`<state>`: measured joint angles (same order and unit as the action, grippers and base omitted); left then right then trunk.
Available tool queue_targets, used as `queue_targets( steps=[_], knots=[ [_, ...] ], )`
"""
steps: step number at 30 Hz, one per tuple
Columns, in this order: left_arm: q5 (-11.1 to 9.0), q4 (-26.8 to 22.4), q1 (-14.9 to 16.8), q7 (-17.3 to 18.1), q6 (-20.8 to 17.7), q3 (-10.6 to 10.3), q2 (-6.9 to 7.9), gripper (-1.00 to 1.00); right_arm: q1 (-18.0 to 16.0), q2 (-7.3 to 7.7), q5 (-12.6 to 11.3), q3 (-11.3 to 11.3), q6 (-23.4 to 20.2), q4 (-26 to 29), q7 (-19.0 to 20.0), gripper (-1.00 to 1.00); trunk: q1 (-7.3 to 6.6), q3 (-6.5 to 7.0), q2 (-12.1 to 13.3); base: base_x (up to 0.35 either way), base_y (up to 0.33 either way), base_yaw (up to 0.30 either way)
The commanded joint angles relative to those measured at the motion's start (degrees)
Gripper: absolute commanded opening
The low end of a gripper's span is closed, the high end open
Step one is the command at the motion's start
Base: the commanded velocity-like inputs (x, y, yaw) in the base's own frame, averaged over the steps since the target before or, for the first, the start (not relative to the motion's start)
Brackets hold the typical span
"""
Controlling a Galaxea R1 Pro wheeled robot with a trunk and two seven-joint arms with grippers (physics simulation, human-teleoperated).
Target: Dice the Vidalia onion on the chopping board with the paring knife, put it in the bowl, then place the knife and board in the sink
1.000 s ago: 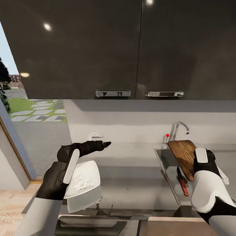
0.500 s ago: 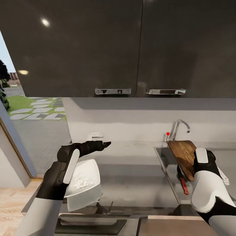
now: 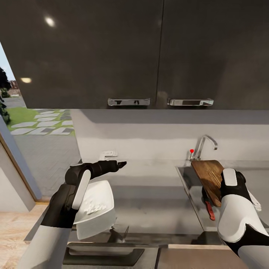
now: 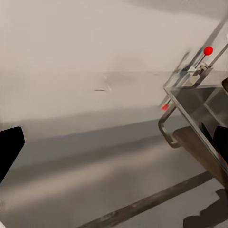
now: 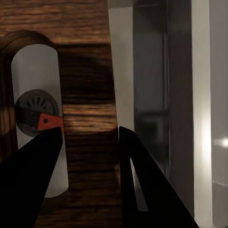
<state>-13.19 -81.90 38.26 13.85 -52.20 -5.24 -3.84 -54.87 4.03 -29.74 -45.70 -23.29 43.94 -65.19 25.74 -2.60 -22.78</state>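
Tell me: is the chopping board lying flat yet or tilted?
Flat: the chopping board is held about level over the sink, its near end at the right pincer.

**Board held level over the sink, knife below, bowl filled**

The dark brown chopping board (image 3: 208, 179) is held level above the sink (image 3: 185, 183), its near end hidden behind the right arm. The paring knife (image 3: 209, 211) lies in the basin beneath it, red-orange handle showing. Through the board's handle slot (image 5: 37, 118) the round drain appears. The white square bowl (image 3: 96, 213) sits on the grey surface (image 3: 157, 209), holding what look like pale onion pieces.
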Motion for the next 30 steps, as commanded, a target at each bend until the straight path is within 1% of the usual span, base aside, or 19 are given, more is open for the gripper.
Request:
queue_targets(
  steps=[1, 6, 12, 30],
  knots=[
    [0.09, -0.03, 0.06, 0.22, -0.27, 0.05, -0.03, 1.0, -0.04, 0.01, -0.14, -0.02, -0.51, 0.08, -0.23, -1.0, 0.04, -0.15, -0.14, 0.028, 0.0, 0.0],
    [0.09, -0.09, 0.06, 0.22, -0.27, 0.05, 0.02, 1.0, -0.05, 0.01, -0.14, -0.05, -0.61, 0.09, -0.24, -1.0, 0.04, -0.17, -0.14, 0.152, 0.07, 0.0],
    [0.09, -0.1, 0.06, 0.22, -0.27, 0.05, 0.05, 1.0, -0.05, 0.01, -0.14, -0.08, -0.62, 0.1, -0.21, -1.0, 0.04, -0.27, -0.14, 0.034, 0.015, 0.0],
    [0.09, -0.1, 0.06, 0.22, -0.27, 0.05, 0.06, 1.0, -0.04, 0.01, -0.14, -0.09, -0.53, 0.09, -0.21, -1.0, 0.04, -1.66, -0.14, 0.001, 0.0, 0.0]
  ],
)
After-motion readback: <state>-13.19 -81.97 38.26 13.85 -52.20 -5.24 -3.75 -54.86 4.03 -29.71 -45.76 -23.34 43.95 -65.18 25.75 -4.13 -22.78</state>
